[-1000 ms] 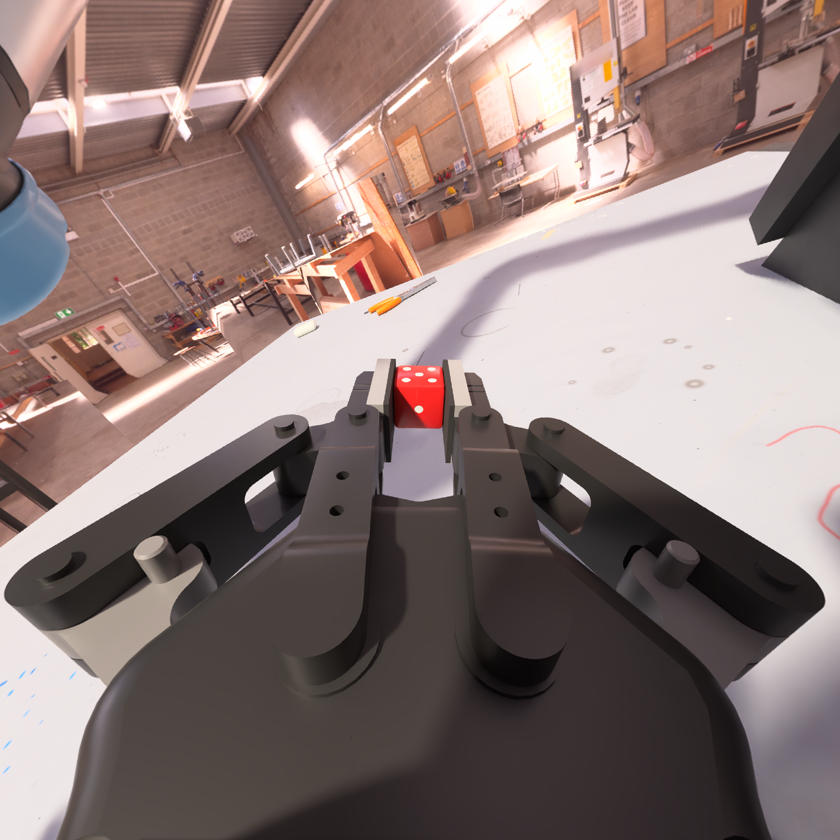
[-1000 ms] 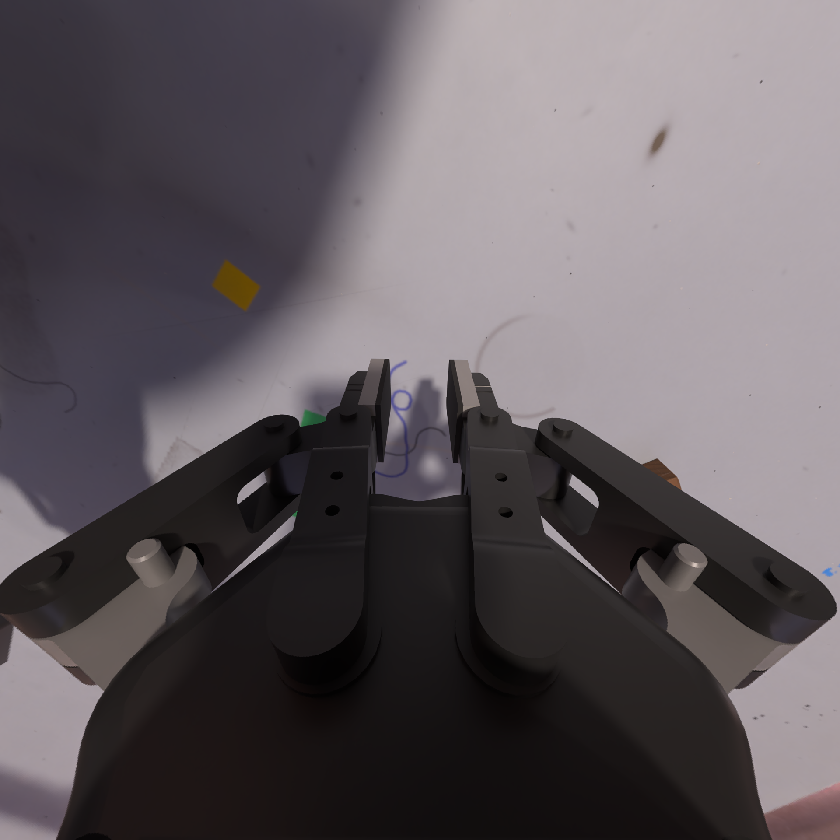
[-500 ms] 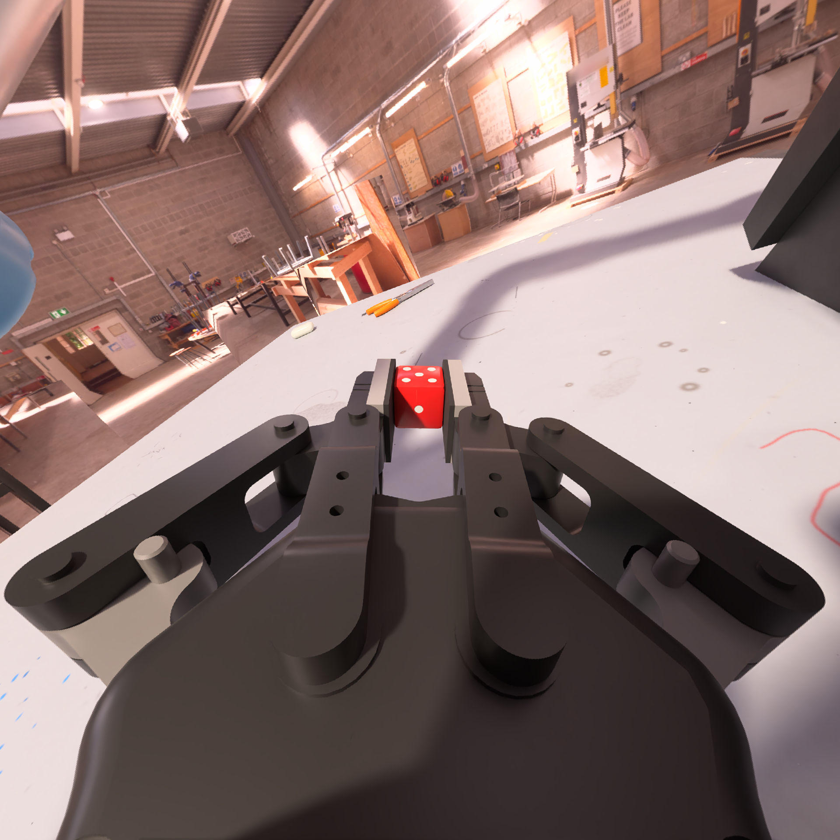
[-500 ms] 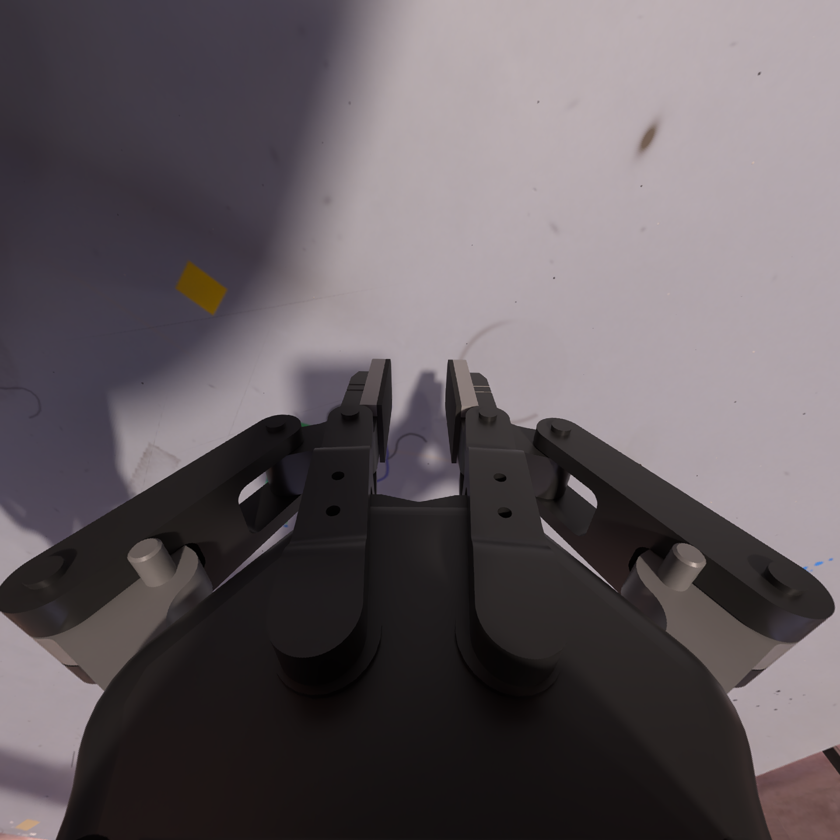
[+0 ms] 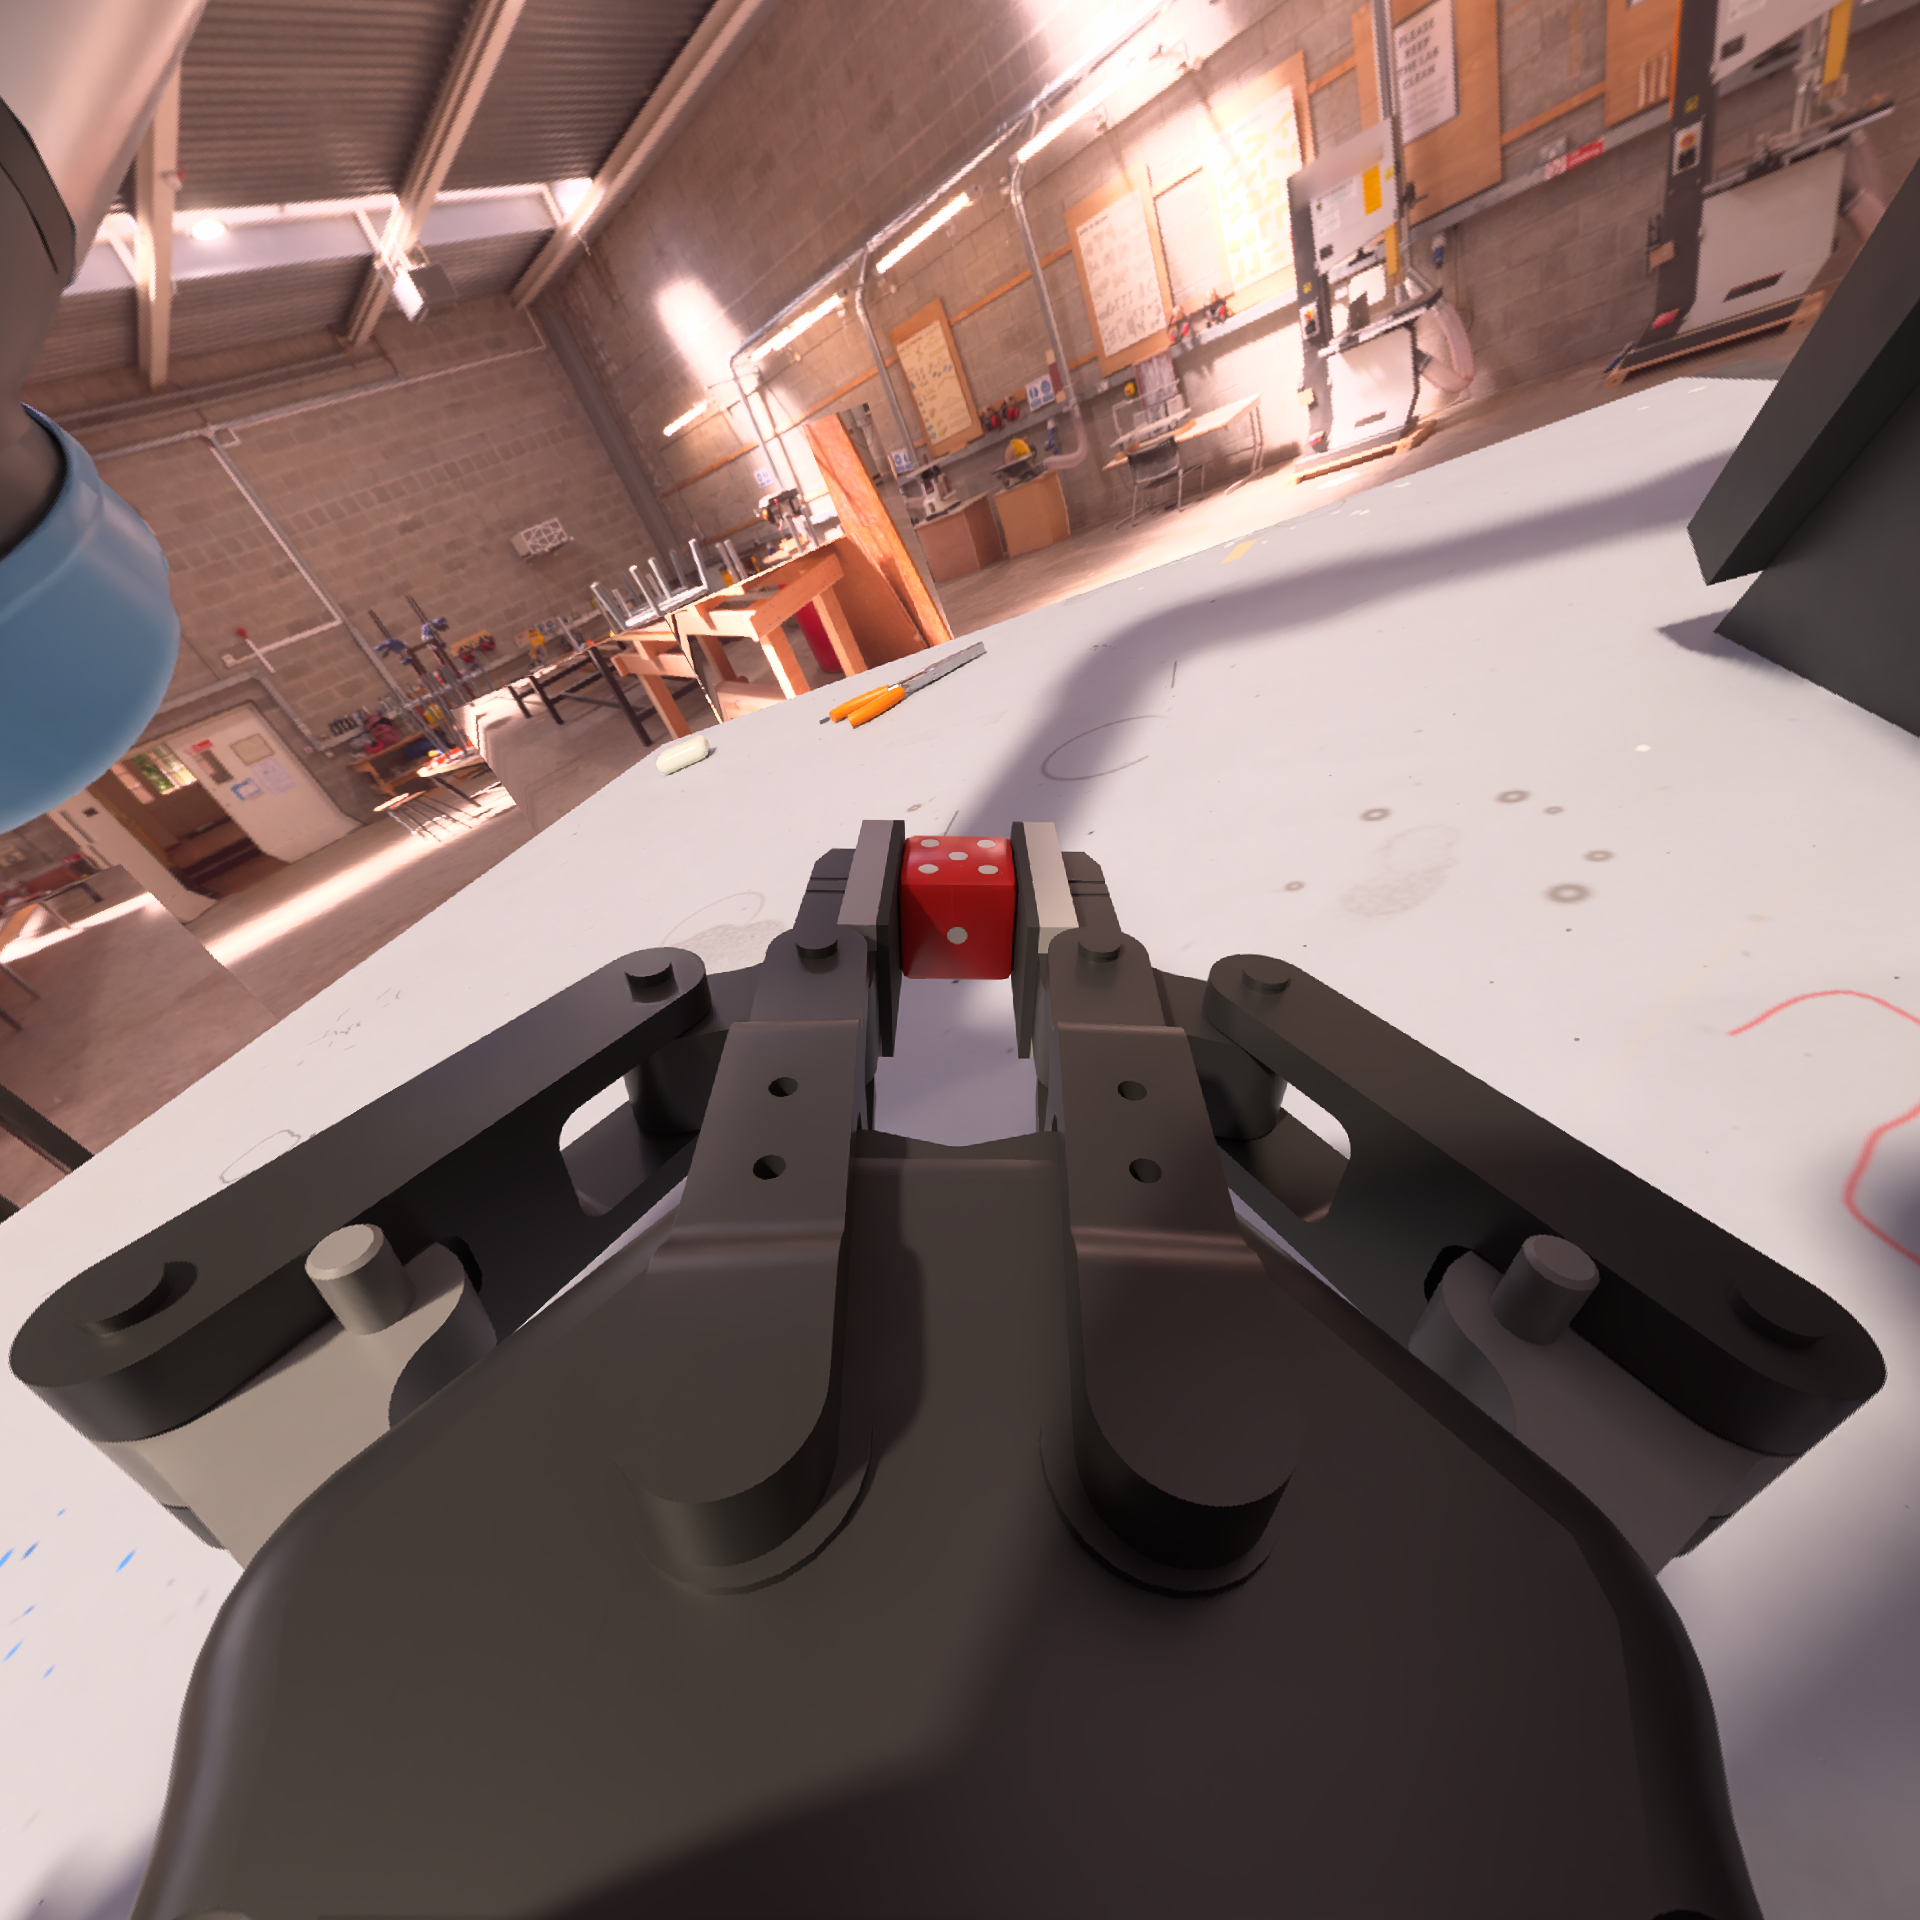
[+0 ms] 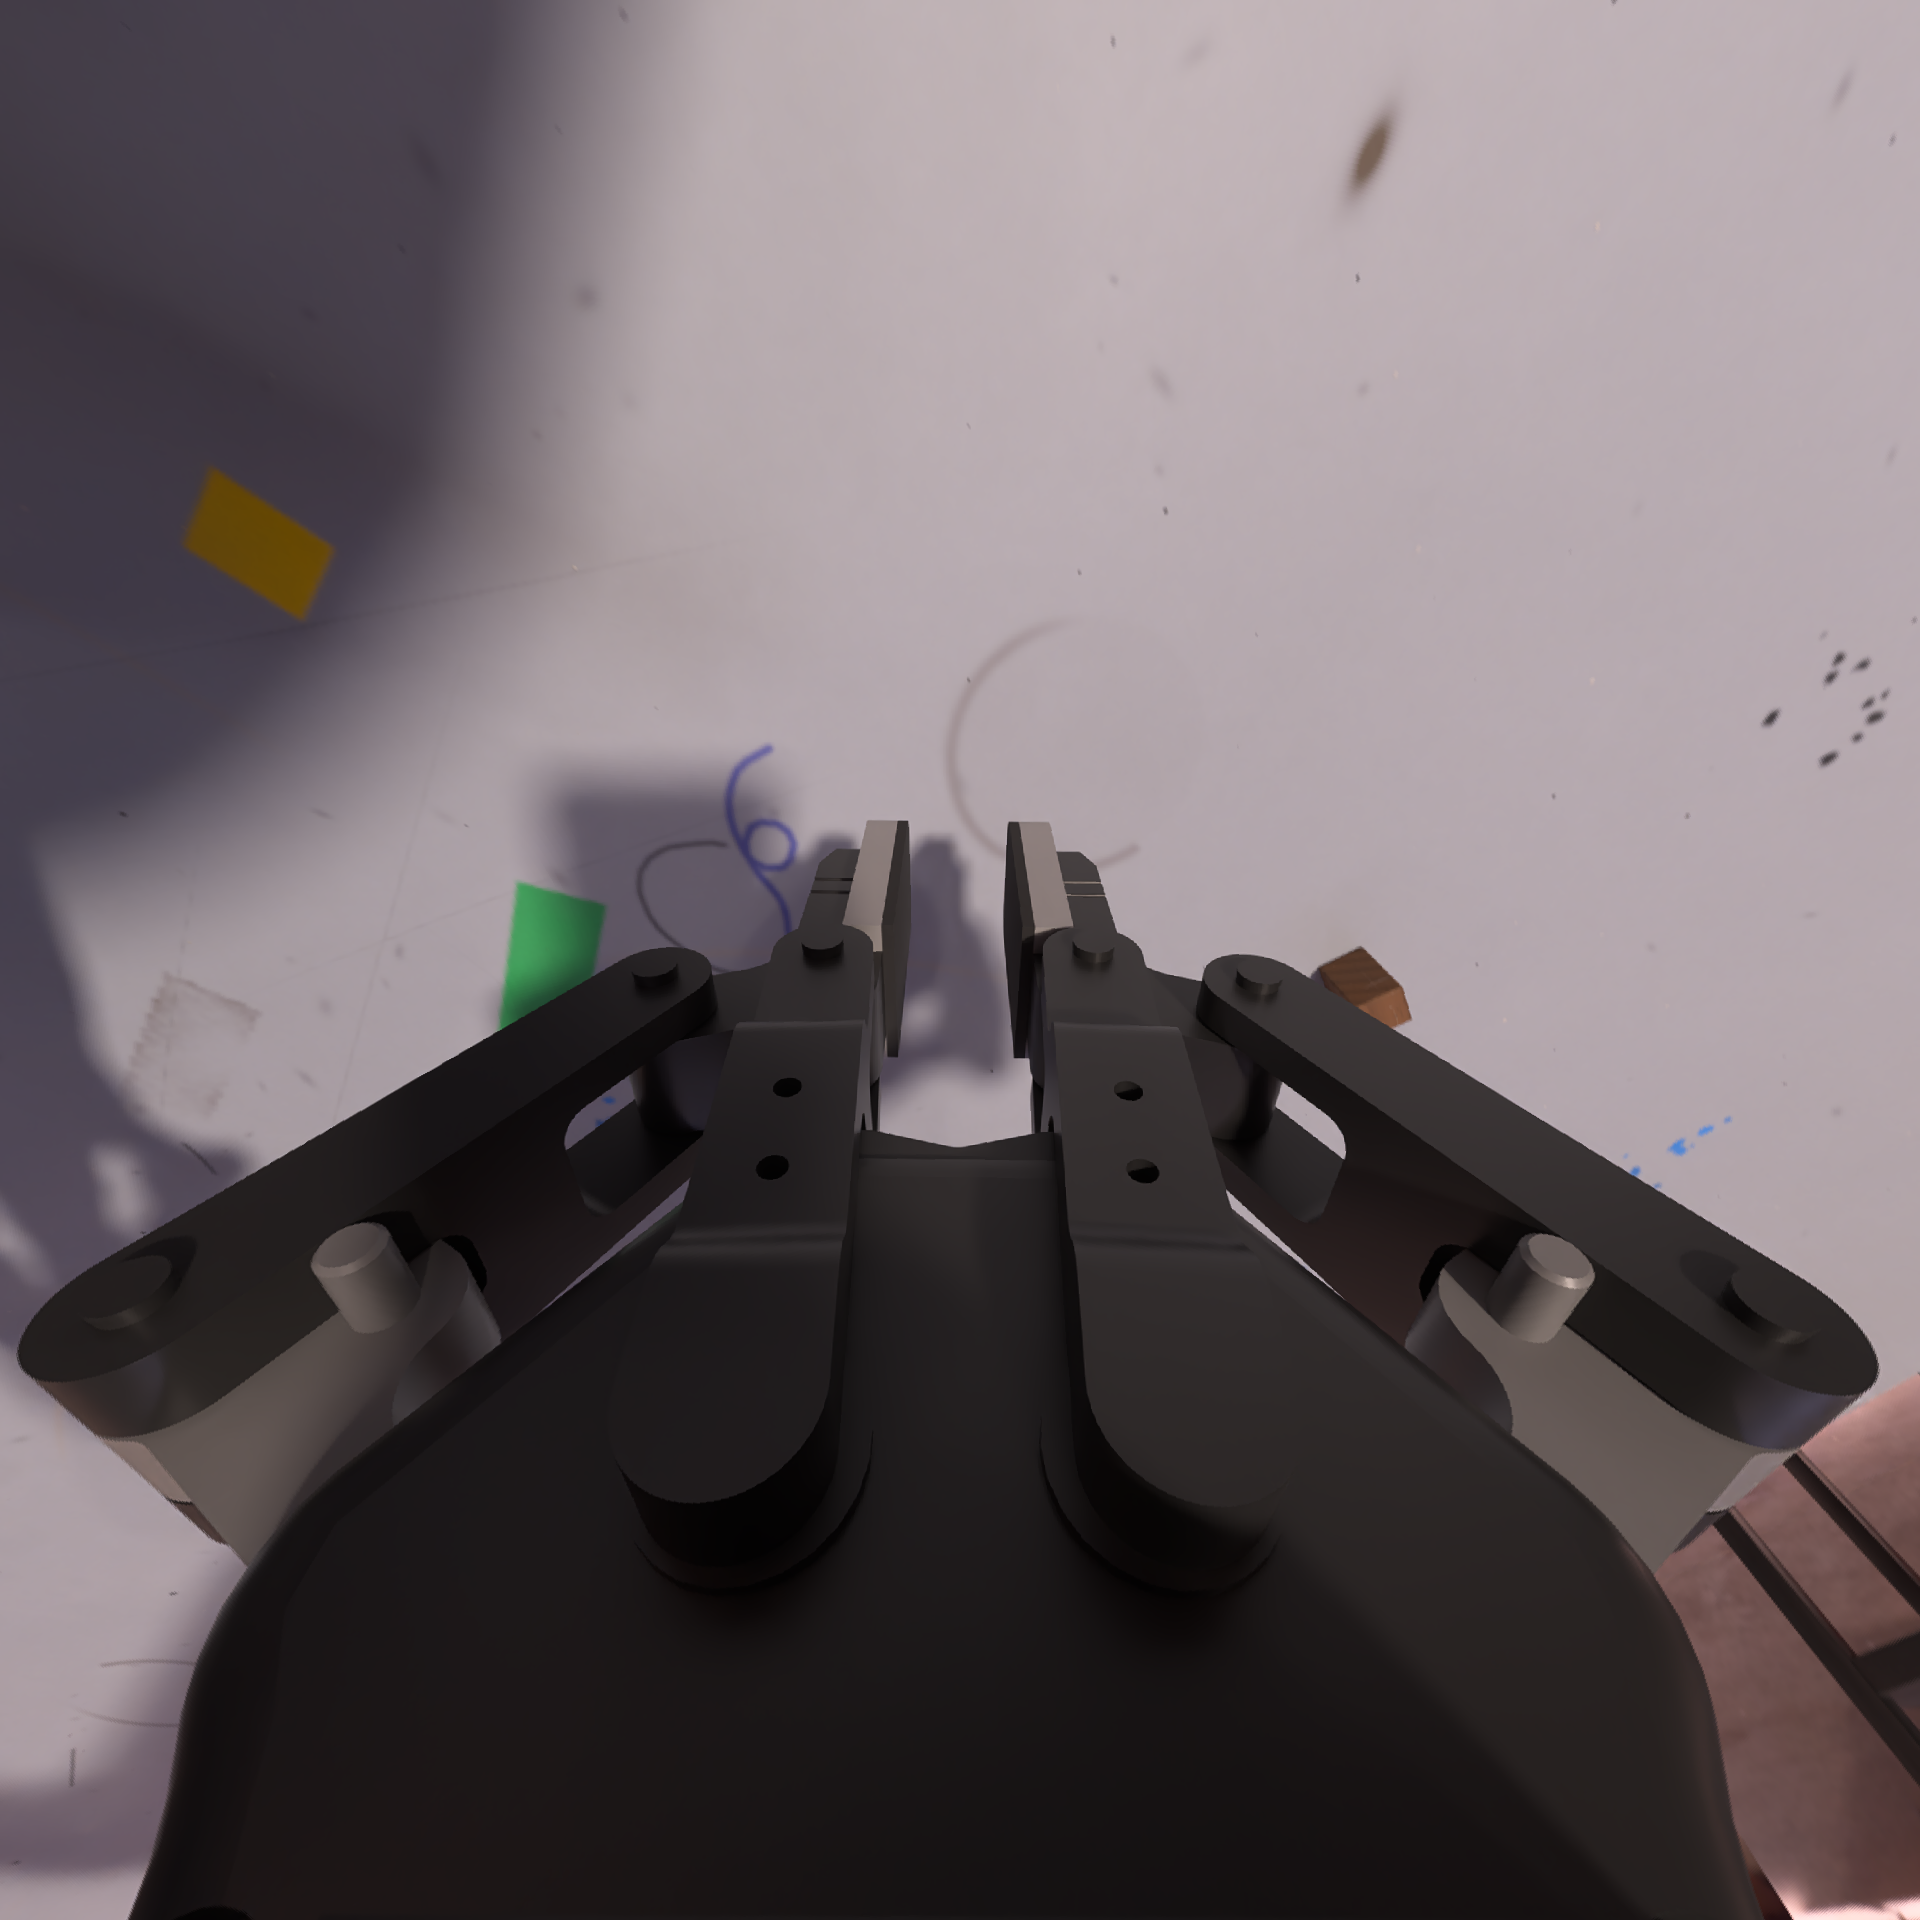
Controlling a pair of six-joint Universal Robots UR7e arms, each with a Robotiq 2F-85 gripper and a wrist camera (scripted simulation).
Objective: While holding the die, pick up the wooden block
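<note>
In the left wrist view my left gripper (image 5: 956,873) is shut on a red die (image 5: 956,916) with white pips, held a little above the white table (image 5: 1351,831). In the right wrist view my right gripper (image 6: 956,873) looks down on the table, its fingers a small gap apart with nothing between them. The small brown wooden block (image 6: 1363,985) lies on the table to the right of the right fingers, partly hidden behind the gripper's right linkage. The gripper is not touching it.
A dark box (image 5: 1829,499) stands at the right of the table. Orange-handled tools (image 5: 873,704) and a small pale object (image 5: 681,755) lie near the far edge. A yellow patch (image 6: 258,542) and a green patch (image 6: 551,940) mark the table. The table edge (image 6: 1829,1423) is at the lower right.
The right gripper's view has shifted: the wooden block and the green patch, almost hidden half a second ago, show again. The left gripper still holds the die, barely moved.
</note>
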